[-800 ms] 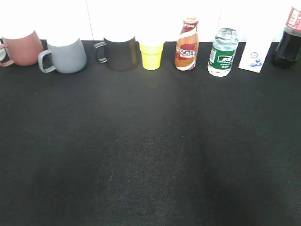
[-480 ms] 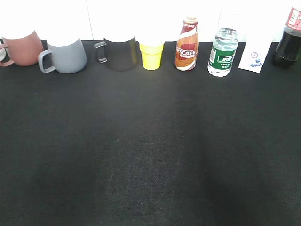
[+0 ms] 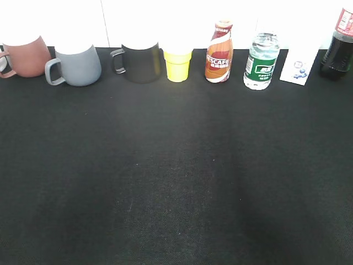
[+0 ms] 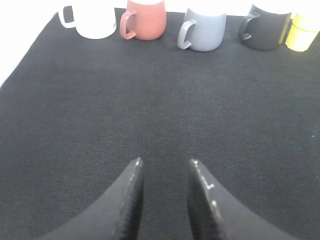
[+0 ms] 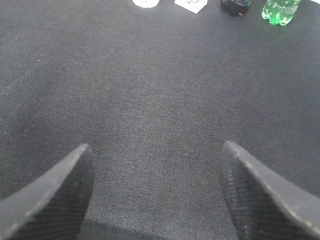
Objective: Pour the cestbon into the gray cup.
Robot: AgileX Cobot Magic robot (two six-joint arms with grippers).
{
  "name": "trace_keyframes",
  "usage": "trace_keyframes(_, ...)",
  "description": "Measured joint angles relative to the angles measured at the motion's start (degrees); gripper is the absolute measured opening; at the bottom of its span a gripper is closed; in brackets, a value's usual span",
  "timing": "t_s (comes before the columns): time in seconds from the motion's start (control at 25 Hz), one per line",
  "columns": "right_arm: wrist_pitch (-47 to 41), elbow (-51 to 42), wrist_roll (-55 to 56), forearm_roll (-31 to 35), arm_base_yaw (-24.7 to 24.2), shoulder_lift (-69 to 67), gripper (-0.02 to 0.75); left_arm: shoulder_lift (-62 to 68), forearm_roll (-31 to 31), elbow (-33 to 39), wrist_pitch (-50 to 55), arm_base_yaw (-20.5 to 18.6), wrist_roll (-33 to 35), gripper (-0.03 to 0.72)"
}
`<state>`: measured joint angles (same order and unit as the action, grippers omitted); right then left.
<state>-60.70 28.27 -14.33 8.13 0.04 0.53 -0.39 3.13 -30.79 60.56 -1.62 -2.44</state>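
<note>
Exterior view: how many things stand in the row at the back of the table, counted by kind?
Mugs: 3 (reddish-brown mug, gray cup, black mug)
Cups without handle: 1 (yellow cup)
Bottles: 3 (Nescafe bottle, cestbon, cola bottle)
Cartons: 1 (white carton)
Total: 8
</note>
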Motion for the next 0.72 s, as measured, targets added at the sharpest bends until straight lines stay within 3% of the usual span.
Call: trace_keyframes(0.72,0.0,0.0,0.01,0.0,0.0,0.0,0.587,0.0,0.0,0.0,0.0,0.0,0.0,0.239)
